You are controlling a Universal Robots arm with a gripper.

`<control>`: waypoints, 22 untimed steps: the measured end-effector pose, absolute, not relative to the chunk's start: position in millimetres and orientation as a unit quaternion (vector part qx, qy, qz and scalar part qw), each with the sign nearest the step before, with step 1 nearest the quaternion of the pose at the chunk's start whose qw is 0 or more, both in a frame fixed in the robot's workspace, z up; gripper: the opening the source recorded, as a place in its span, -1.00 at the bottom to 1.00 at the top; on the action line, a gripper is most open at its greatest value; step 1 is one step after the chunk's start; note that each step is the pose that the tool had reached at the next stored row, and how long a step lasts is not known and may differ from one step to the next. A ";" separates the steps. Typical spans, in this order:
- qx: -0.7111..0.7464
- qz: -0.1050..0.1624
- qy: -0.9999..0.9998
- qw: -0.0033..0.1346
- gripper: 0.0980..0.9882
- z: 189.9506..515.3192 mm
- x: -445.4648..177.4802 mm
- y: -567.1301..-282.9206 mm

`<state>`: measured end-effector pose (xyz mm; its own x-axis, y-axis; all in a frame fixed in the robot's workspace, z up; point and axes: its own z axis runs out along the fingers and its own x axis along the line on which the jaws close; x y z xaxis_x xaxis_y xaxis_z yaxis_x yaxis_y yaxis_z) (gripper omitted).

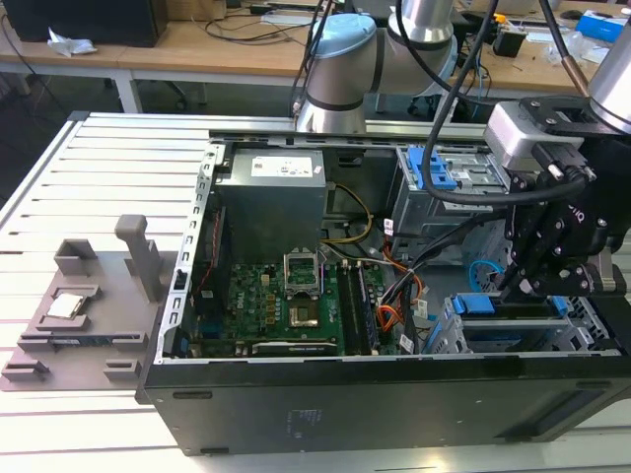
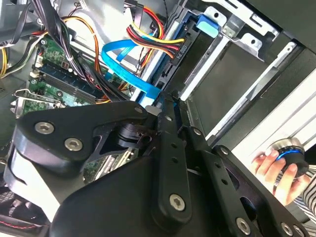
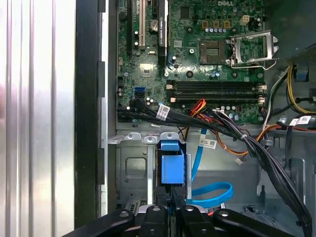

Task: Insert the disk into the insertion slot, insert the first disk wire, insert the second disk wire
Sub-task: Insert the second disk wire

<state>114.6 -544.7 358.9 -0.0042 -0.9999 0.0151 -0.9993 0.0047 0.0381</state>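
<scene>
The disk [image 1: 475, 304] sits in the insertion slot [image 1: 513, 340], a silvery cage at the case's front corner on the exterior view's right. Its blue carrier tab [image 3: 172, 165] [image 2: 207, 24] sticks out of the cage [image 3: 133, 168]. My gripper [image 1: 513, 288] hangs right at that end, fingers drawn together [image 3: 171, 197] [image 2: 165, 101]. The second disk wire [image 2: 123, 64], light blue, loops [image 3: 213, 195] and runs in between my fingertips, which hide its plug. The first disk wire [image 2: 148, 34], an orange/red bundle, ends in a dark plug at the disk's edge beside the blue carrier.
The motherboard [image 1: 286, 305] and power supply [image 1: 271, 197] take up the rest of the case. A grey cage with blue clip [image 1: 439, 168] stands behind my arm. Thick black cables [image 3: 237, 138] cross near the slot. A grey fixture [image 1: 89, 305] lies outside. A person's hand [image 2: 271, 168] grips a knob.
</scene>
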 end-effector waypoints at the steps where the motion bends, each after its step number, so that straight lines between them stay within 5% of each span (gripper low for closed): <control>1: 0.705 -0.008 -0.709 0.019 -0.85 359.0 114.6 -544.7; 22: 0.706 -0.021 -0.708 0.007 -0.85 344.5 129.2 -538.1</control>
